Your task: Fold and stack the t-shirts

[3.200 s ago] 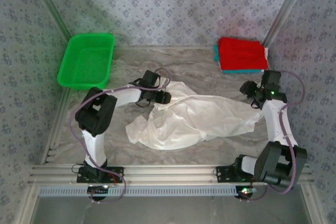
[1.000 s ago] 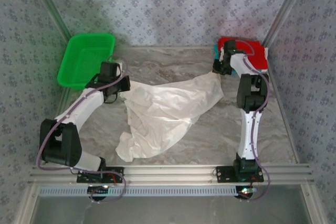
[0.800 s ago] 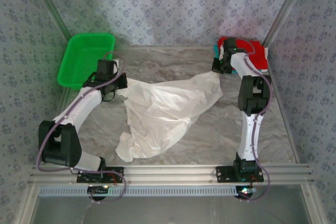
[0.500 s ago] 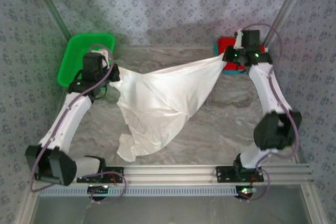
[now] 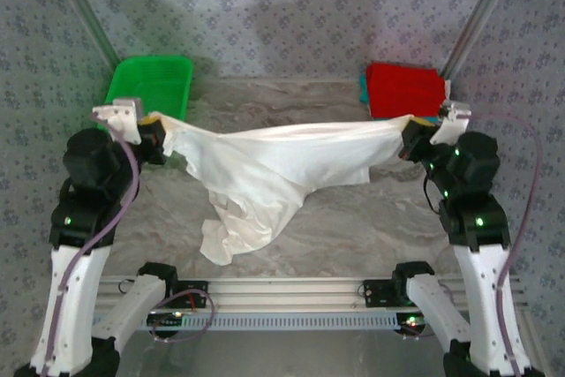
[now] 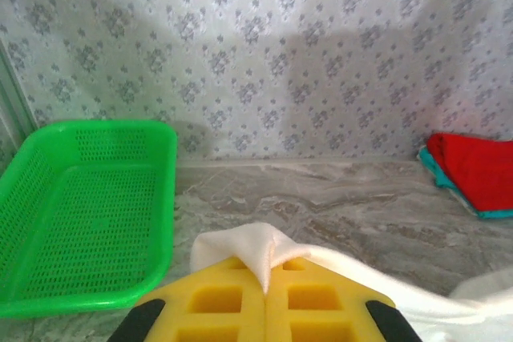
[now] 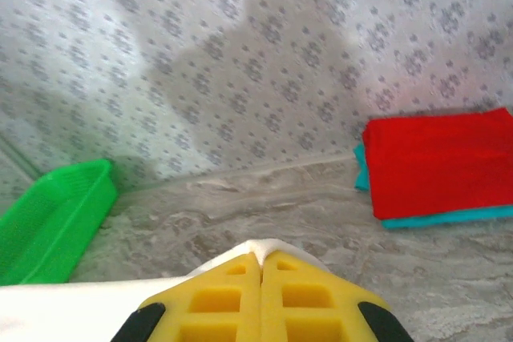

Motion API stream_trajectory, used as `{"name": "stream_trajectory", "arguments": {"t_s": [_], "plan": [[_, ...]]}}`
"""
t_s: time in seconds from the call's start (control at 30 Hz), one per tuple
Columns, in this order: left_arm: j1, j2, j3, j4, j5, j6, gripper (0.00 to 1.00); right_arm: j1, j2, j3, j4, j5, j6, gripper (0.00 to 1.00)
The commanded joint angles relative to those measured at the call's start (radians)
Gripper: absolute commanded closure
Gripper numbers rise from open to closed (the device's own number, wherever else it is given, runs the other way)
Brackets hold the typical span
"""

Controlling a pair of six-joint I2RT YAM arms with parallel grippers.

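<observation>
A white t-shirt (image 5: 282, 165) hangs stretched in the air between both arms, its lower part drooping to the table. My left gripper (image 5: 157, 130) is shut on its left corner; in the left wrist view white cloth (image 6: 258, 250) pokes out between the yellow fingers (image 6: 216, 298). My right gripper (image 5: 408, 134) is shut on the right corner, with a small tip of cloth (image 7: 264, 247) above its yellow fingers (image 7: 304, 298). A folded red shirt (image 5: 404, 90) lies on a teal one (image 5: 364, 87) at the back right; the red shirt (image 7: 437, 162) and the teal one (image 7: 449, 218) also appear in the right wrist view.
A green plastic basket (image 5: 146, 86) stands at the back left, behind the left gripper; its rim (image 6: 164, 198) fills the left side of the left wrist view. Patterned walls close in the marble table (image 5: 353, 218) on three sides.
Both arms have lifted and pulled back toward the near edge, raising the white t-shirt off the table and stretching it wide between them. Both grippers stay shut on the cloth.
</observation>
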Motion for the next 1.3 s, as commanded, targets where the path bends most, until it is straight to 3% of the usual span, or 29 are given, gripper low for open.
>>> {"name": "stream_trajectory", "arguments": {"t_s": [0.0, 0.27, 0.47, 0.67, 0.83, 0.9, 0.97, 1.03, 1.07, 1.1, 1.13, 1.27], "plan": [[0.006, -0.052, 0.089, -0.069, 0.022, 0.04, 1.0, 0.029, -0.081, 0.047, -0.076, 0.016, 0.004, 1.0], [0.006, -0.063, 0.323, -0.196, 0.069, 0.08, 1.0, 0.032, -0.169, 0.192, -0.172, 0.023, -0.007, 1.0], [0.007, 0.095, 0.495, -0.246, 0.045, 0.105, 1.0, 0.019, -0.027, 0.257, -0.175, 0.044, 0.006, 1.0], [0.007, 0.535, 0.696, -0.305, 0.062, 0.166, 1.0, 0.031, 0.24, 0.202, 0.012, 0.137, 0.005, 1.0], [0.01, 0.979, 0.875, -0.292, 0.079, 0.264, 1.0, 0.032, 0.576, 0.181, 0.212, 0.236, 0.012, 1.0], [0.01, 1.182, 1.014, -0.303, 0.087, 0.312, 1.0, 0.023, 0.735, 0.214, 0.28, 0.243, 0.024, 1.0], [0.011, 1.428, 1.268, -0.338, 0.071, 0.356, 1.0, 0.017, 0.906, 0.287, 0.331, 0.252, 0.033, 1.0], [0.011, 1.716, 1.645, -0.362, 0.023, 0.401, 0.63, 0.006, 1.107, 0.422, 0.345, 0.239, 0.053, 1.0], [0.012, 1.832, 1.797, -0.336, 0.0, 0.413, 0.44, 0.001, 1.179, 0.476, 0.347, 0.234, 0.064, 0.88], [0.014, 1.932, 1.911, -0.257, -0.047, 0.412, 0.05, -0.007, 1.275, 0.567, 0.345, 0.209, 0.07, 0.64], [0.015, 1.97, 1.916, -0.149, -0.072, 0.408, 0.02, -0.016, 1.375, 0.713, 0.305, 0.161, 0.075, 0.51], [0.02, 1.787, 1.663, 0.088, -0.003, 0.326, 0.02, -0.024, 1.602, 1.23, 0.036, 0.067, 0.069, 0.42]]}}
